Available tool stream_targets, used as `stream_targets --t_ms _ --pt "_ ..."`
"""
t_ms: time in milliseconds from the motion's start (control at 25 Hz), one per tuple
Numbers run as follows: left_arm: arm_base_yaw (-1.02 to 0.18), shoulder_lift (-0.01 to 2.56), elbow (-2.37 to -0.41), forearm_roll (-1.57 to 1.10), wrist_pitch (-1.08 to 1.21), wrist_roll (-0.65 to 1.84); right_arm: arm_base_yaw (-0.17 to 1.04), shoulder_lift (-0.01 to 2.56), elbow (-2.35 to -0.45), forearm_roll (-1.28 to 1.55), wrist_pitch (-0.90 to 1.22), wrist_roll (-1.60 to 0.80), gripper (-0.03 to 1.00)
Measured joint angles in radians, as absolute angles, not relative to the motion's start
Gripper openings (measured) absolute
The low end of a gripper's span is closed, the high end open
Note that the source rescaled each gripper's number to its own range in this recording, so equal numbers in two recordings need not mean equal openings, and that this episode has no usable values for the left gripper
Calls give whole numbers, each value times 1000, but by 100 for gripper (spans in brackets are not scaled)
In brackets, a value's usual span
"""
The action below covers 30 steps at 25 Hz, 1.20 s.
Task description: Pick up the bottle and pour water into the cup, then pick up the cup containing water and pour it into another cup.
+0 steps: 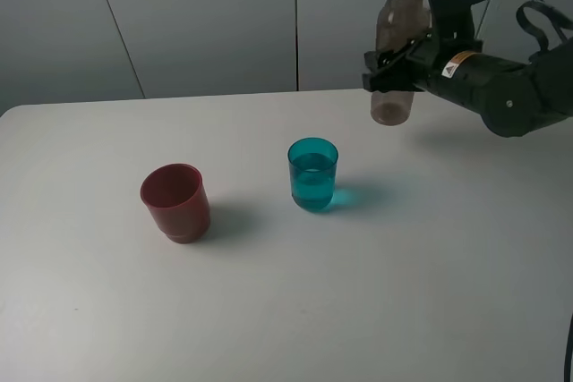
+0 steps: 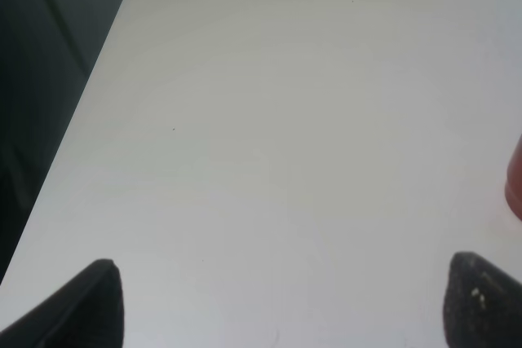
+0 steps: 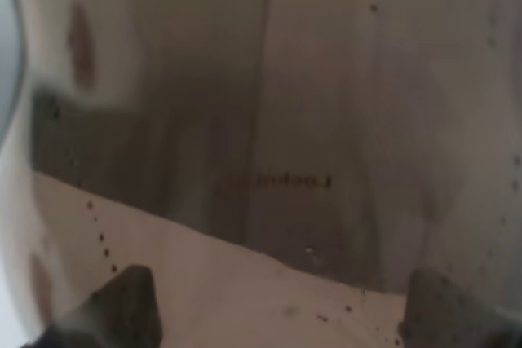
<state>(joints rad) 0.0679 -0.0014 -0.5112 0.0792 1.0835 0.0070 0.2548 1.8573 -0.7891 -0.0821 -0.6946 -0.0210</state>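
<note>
The bottle is held upright above the table's far right, pinched by the right gripper. Water is seen in the central teal cup, so the first pour is judged done. Transfer to the red cup, left, remains. The left gripper is spread.

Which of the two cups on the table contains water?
The teal translucent cup, nearer the held bottle; a water line shows through its wall. The dark red cup is opaque and shows none.
</note>
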Motion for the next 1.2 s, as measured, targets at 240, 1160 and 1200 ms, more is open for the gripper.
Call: stream_targets --t_ms 240,1160,1200 --pt "68 -1 -511 79 1083 7 137 1889 -791 -80 -697 0 0" --pt "68 -1 -511 79 1083 0 33 2119 -995 -142 -728 26 0" --pt "68 -1 -511 79 1083 0 33 2119 -995 -142 -728 26 0"
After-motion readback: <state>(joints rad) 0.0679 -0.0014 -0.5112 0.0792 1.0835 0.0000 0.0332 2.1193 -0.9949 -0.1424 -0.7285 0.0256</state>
